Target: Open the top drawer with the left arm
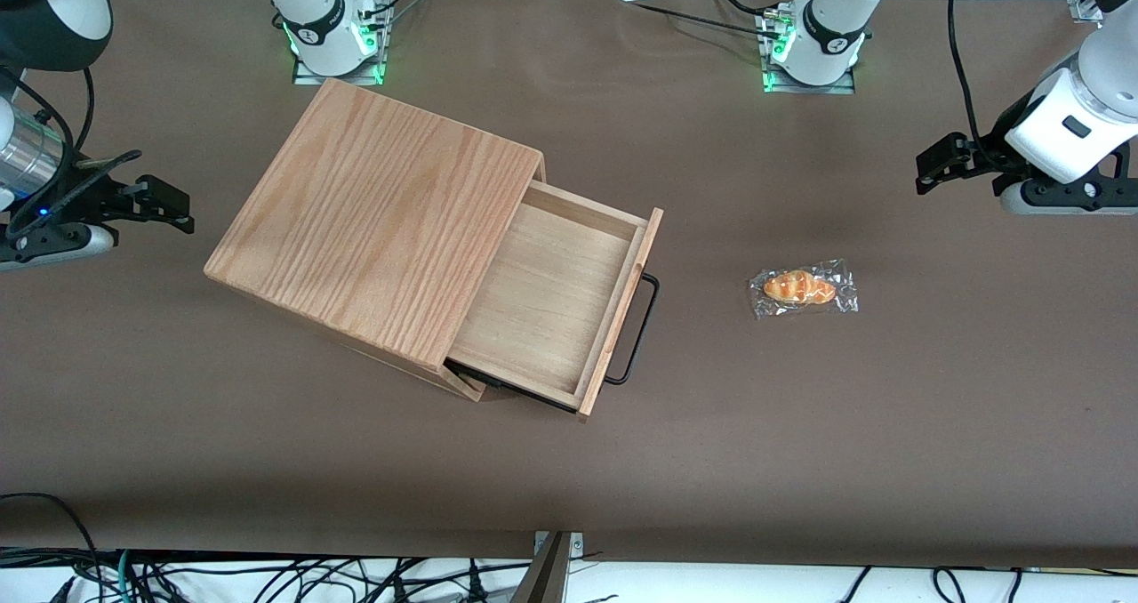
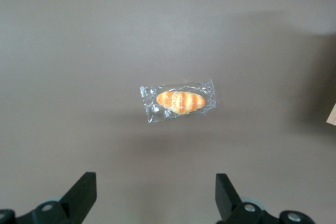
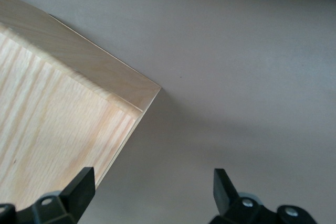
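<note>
Below the wide-open, empty jaws (image 2: 152, 198) of the left arm (image 1: 1080, 109) lies a wrapped bread roll (image 2: 179, 101) on the brown surface (image 1: 889, 407). Well apart from the jaws, toward the parked arm's end, the top drawer (image 1: 551, 305) stands pulled out of the cabinet (image 1: 373, 216), its black handle (image 1: 642, 327) facing the roll.

the left arm (image 1: 1080, 96) is glossy white with a dark grey joint band, a white wrist block bearing a small dark window, and black cables. its black gripper (image 1: 929, 172) is above the surface toward the working arm's end, fingers (image 2: 84, 190) spread apart.
</note>
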Controlling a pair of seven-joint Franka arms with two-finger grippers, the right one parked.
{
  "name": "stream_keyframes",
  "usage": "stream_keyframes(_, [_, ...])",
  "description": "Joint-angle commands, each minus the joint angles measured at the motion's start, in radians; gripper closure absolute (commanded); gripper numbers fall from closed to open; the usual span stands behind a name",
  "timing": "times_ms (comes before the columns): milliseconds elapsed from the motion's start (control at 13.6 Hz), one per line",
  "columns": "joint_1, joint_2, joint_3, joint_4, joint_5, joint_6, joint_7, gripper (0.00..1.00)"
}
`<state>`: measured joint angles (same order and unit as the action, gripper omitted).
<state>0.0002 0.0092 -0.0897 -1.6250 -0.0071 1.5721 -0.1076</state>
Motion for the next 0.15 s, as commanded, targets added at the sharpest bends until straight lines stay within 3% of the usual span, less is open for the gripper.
stream_keyframes(0, [0.003, 0.008, -0.002, 0.016, 0.010, 0.002, -0.004, 0.00])
stream_keyframes(73, [0.003, 0.008, -0.002, 0.014, 0.010, 0.002, -0.004, 0.00])
